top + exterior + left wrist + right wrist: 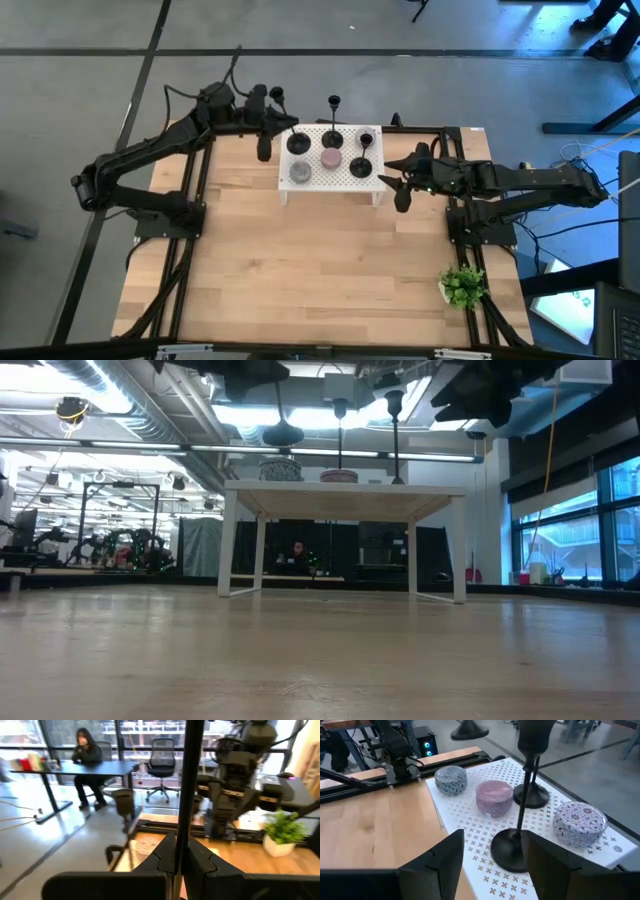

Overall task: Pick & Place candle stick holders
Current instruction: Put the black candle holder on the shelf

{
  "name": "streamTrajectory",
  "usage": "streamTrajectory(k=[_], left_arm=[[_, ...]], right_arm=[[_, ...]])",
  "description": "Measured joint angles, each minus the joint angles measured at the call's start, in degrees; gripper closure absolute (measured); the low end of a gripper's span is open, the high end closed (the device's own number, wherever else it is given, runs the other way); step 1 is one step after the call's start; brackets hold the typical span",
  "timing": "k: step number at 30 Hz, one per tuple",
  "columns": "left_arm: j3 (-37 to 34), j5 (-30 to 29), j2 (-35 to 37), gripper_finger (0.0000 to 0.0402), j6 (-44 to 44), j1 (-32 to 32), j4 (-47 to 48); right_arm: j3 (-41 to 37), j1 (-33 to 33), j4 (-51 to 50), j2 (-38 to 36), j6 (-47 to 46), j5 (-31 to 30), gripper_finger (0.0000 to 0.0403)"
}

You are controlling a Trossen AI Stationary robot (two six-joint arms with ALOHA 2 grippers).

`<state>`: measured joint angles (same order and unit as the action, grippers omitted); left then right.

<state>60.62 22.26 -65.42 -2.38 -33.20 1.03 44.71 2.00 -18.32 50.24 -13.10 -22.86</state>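
A white perforated stand (330,185) sits at the table's far middle. Two black candle stick holders stand on it by their round bases: one at the right (362,165), (512,850), one farther back (333,138), (532,795). My left gripper (278,120) is shut on a third holder (283,435), held above the stand's left end. My right gripper (495,865) is open just right of the stand, with the right holder's base showing between its fingers, apart from them. My left gripper pinches the holder's thin stem (184,827) between its two fingers, which lie across it. The fingers come about level from the table's far left. The holder hangs upright, its round base (283,436) lifted clear above the stand.
Three round candles sit on the stand: a grey speckled one (300,172), a pink one (331,158) and a patterned one (368,136). A small potted plant (462,285) stands at the table's near right. A person (87,752) sits at a desk beyond the table.
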Motion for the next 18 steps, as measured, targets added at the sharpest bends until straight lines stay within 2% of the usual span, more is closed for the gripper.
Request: streamTrajectory(k=[9, 13, 18], left_arm=[[3.91, 3.37, -7.13, 0.0394, -2.27, -5.72, 1.39], [5.88, 3.67, -10.21, 0.0394, -3.72, -7.78, 2.72], [6.54, 7.93, -10.81, 0.0394, -3.97, -10.06, 1.50]], right_arm=[[-1.31, 0.04, -1.34, -1.60, -0.20, -2.58, 0.0201], [-4.38, 0.02, 1.89, -5.16, 0.23, -2.57, 0.0201], [-8.37, -0.54, 4.01, -11.85, 2.59, -2.48, 0.0201]])
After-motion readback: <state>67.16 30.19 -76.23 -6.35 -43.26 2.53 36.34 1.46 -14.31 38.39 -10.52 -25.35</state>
